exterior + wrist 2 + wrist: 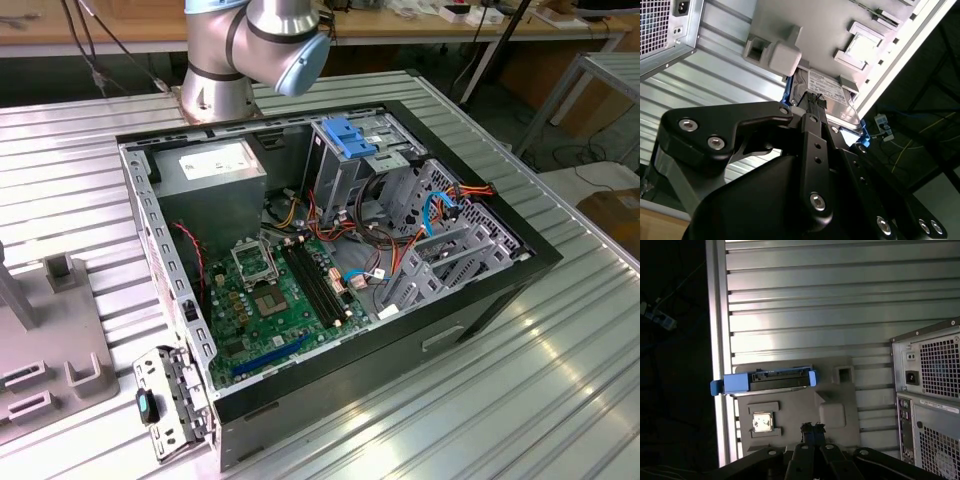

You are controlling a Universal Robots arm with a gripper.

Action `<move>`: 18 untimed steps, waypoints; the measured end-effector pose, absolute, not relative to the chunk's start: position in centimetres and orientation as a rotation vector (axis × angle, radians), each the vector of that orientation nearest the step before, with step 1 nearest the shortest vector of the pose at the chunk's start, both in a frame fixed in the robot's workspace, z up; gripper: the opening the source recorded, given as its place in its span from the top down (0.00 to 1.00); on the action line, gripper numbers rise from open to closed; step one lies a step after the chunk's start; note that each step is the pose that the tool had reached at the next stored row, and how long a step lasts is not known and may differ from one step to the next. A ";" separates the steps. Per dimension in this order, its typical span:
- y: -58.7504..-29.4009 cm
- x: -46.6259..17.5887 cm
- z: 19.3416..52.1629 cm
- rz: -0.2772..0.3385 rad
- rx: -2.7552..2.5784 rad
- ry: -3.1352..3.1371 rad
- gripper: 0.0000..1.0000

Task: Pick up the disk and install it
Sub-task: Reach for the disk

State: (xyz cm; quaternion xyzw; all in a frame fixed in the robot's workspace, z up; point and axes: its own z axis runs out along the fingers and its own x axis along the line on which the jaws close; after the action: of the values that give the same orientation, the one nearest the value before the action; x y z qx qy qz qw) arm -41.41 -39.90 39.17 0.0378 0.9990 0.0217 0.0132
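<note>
While the gripper [815, 101] hangs with its fingers together and empty, the disk [827, 84] stands on its edge in the grey holder [815, 30] just below it, near the edge of the table [815, 300]

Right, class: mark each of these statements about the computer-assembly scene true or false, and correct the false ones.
1. The disk stands on the grey fixture, outside the computer case. True.
2. The computer case is closed up. False: it is open, and the green motherboard shows inside.
3. A light-blue bracket runs along the disk's edges. True.
4. The gripper holds the disk up in the air. False: the disk rests on the fixture.
5. The table is smooth wood. False: it is ribbed metal.
</note>
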 end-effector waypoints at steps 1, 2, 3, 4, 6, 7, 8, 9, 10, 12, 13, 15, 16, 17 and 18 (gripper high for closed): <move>-39.9 -41.6 39.2 0.068 0.118 3.112 0.89; -39.9 -42.0 39.2 0.068 0.118 3.112 0.89; -39.9 -42.3 39.2 0.068 0.118 3.112 0.89; -39.9 -42.6 39.2 0.068 0.118 3.112 0.89; -39.9 -43.2 39.2 0.068 0.118 3.112 0.89; -39.9 -43.5 39.2 0.068 0.118 3.112 0.89; -39.9 -43.9 39.2 0.068 0.118 3.112 0.89; -39.9 -44.1 39.2 0.068 0.118 3.112 0.89; -39.9 -44.5 39.2 0.068 0.118 3.112 0.89; -39.9 -45.2 39.2 0.068 0.118 3.112 0.89; -39.9 -46.0 39.2 0.068 0.118 3.112 0.89; -39.9 -46.2 39.2 0.068 0.118 3.112 0.89; -39.9 -46.2 39.2 0.068 0.118 3.112 0.89; -39.9 -46.2 39.2 0.068 0.118 3.112 0.89; -39.9 -46.2 39.2 0.068 0.118 3.112 0.89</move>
State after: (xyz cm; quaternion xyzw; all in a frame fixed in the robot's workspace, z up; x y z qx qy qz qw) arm -46.18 -39.89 39.15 0.0379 0.9990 0.0217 0.0132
